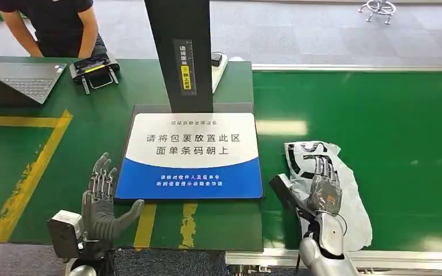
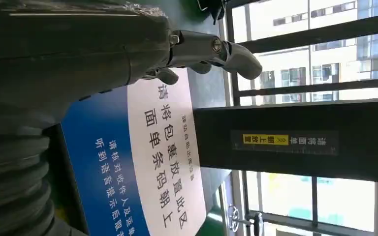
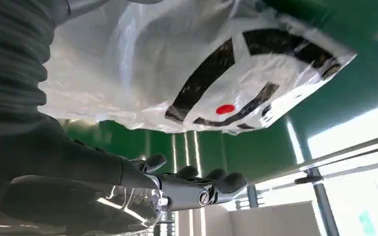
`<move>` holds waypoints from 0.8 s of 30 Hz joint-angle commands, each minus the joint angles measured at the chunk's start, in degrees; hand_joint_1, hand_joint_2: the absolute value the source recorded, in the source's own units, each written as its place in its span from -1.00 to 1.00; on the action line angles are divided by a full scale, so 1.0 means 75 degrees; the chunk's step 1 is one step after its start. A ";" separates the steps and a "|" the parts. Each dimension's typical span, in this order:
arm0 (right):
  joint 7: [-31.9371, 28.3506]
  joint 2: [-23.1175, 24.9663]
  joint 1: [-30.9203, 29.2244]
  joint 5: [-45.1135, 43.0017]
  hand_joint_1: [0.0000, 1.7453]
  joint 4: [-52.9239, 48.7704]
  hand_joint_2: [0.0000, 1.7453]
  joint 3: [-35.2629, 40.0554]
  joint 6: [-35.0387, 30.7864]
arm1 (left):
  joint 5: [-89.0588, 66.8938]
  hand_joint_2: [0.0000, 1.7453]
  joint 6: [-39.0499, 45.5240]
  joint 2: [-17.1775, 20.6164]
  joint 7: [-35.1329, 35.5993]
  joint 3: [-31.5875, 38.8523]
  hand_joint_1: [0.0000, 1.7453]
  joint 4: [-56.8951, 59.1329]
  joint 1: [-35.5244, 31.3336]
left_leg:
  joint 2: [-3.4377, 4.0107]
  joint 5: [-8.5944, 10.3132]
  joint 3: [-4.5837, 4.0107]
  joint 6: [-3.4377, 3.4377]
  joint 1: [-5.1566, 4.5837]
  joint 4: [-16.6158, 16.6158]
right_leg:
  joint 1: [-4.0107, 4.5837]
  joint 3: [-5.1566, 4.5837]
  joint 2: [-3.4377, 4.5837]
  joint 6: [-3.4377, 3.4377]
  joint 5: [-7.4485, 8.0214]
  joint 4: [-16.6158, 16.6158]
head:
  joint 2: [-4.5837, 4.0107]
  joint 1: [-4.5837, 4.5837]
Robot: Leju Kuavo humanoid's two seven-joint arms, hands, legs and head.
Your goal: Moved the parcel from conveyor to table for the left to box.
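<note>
While we look down from the head view, we take the blue and white sign plate (image 1: 189,154) as our marker. Far to its left, at the back corner of the green table (image 1: 80,126), sits a laptop (image 1: 20,79), and a person (image 1: 54,26) leans on the table behind it. Between the laptop and the plate's back edge lies a small black device with a yellow stripe (image 1: 94,68). Just left of the plate's front corner we see the left hand (image 1: 101,204); its fingers are spread and it holds nothing. A black post (image 1: 179,54) stands at the back of the plate. To the right of the plate, on the green conveyor (image 1: 380,132), lies the white parcel (image 1: 345,190) with black marks. The right hand (image 1: 322,187) is held above the parcel, fingers stretched out, thumb out to the side.
</note>
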 commanded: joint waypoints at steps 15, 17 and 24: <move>0.0567 -0.0152 0.0072 -0.0163 -1.00 0.0676 1.00 -0.1373 0.2679 | 0.0122 1.00 -0.0126 0.0371 0.0083 -0.0372 -1.00 0.0719 -0.0451 | -0.0005 0.0005 0.0016 0.0001 -0.0001 -0.0011 | 0.0004 0.0015 -0.0008 -0.0015 0.0004 -0.0014 | 0.0000 0.0000; 0.0584 -0.0188 0.0022 -0.0149 -1.00 0.0857 1.00 -0.1327 0.2809 | 0.0120 1.00 -0.0114 0.0353 0.0083 -0.0353 -1.00 0.0705 -0.0446 | -0.0006 0.0019 0.0026 0.0004 0.0001 -0.0032 | 0.0010 0.0028 -0.0013 -0.0032 0.0018 -0.0037 | 0.0000 -0.0003; 0.0584 -0.0188 0.0022 -0.0149 -1.00 0.0857 1.00 -0.1327 0.2809 | 0.0120 1.00 -0.0114 0.0353 0.0083 -0.0353 -1.00 0.0705 -0.0446 | -0.0012 0.0017 0.0029 0.0004 0.0002 -0.0028 | 0.0010 0.0036 -0.0018 -0.0029 0.0015 -0.0038 | 0.0000 0.0000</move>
